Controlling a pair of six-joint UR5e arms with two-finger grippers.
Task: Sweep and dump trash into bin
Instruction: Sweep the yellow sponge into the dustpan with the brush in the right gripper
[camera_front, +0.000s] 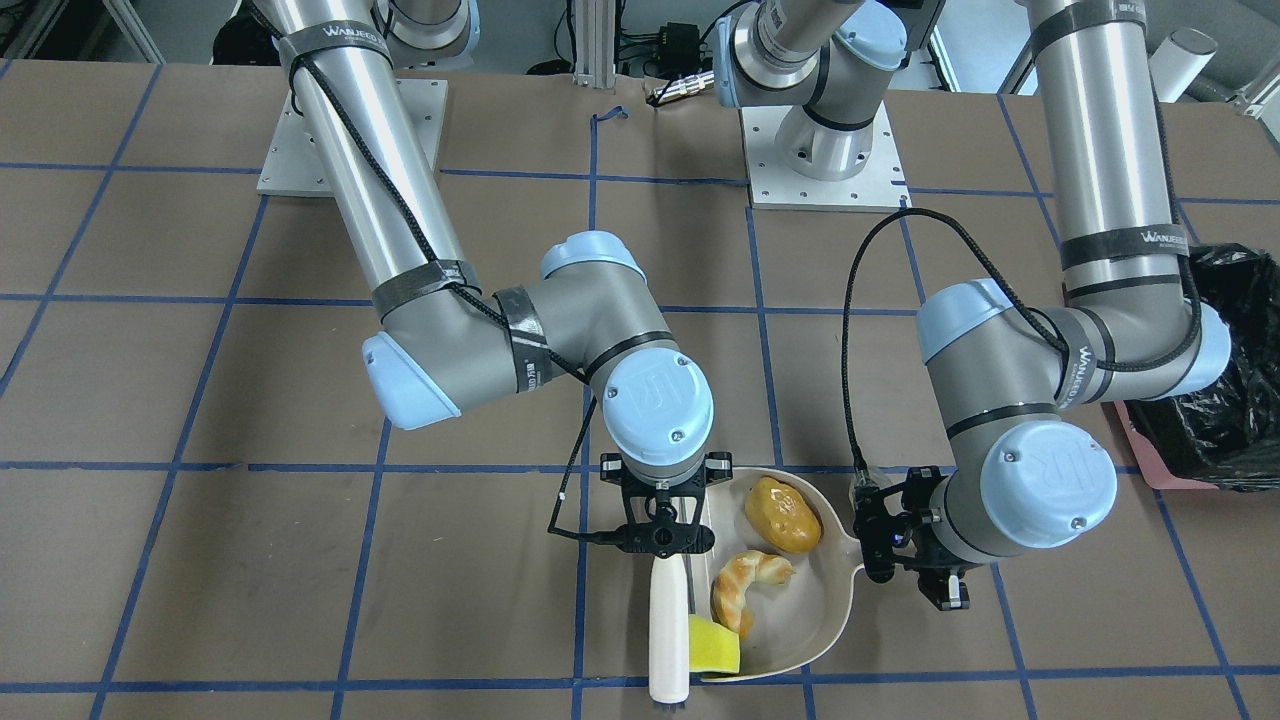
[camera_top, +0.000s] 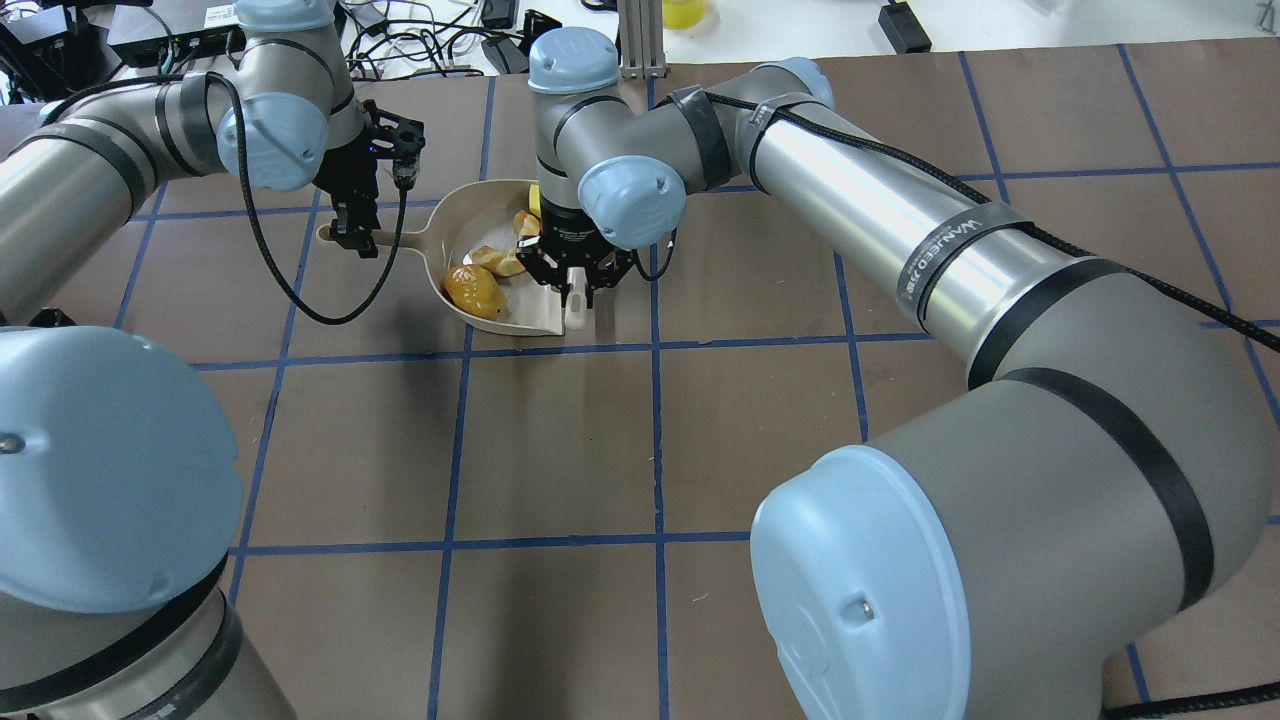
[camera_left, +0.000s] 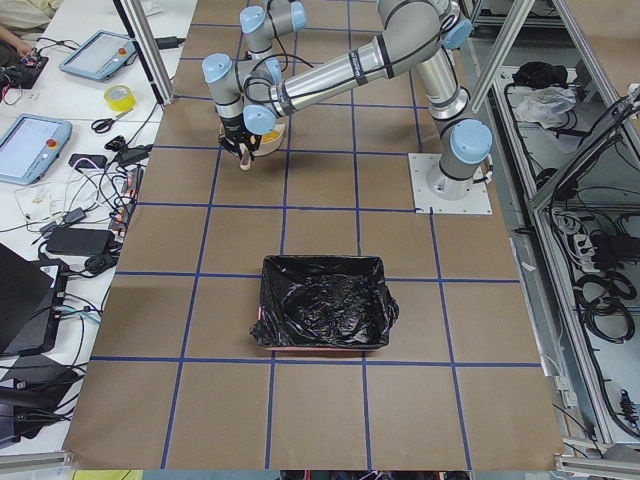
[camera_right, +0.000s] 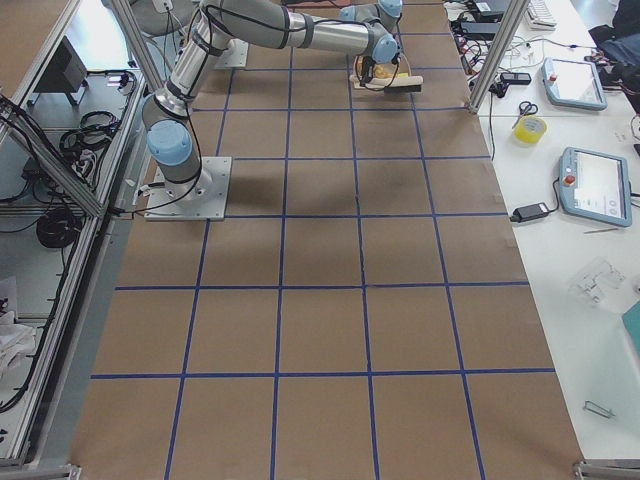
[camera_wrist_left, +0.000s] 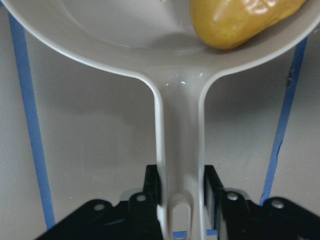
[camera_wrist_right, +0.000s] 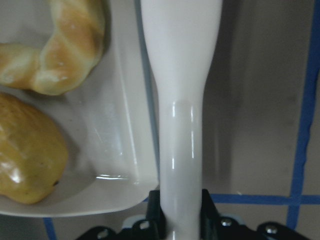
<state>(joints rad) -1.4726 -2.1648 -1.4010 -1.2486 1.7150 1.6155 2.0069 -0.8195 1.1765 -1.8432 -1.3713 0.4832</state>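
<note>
All three trash pieces lie in the beige dustpan (camera_front: 815, 610): the golden-brown lump (camera_front: 782, 514), the croissant (camera_front: 745, 588) and the yellow wedge (camera_front: 714, 646) at the pan's open edge. My left gripper (camera_front: 880, 540) is shut on the dustpan's handle (camera_wrist_left: 180, 140), and the pan rests flat on the table. My right gripper (camera_front: 668, 545) is shut on a white brush (camera_front: 668, 630), which lies along the pan's mouth, against the wedge. The bin (camera_left: 325, 315), lined with a black bag, stands well off on my left side, partly behind my left arm in the front view (camera_front: 1225, 400).
The table is brown with a grid of blue tape lines. Both arm bases (camera_front: 825, 150) are bolted at the robot's edge of the table. Tablets, tape and cables lie on the white side benches (camera_right: 590, 180), beyond the table's far edge.
</note>
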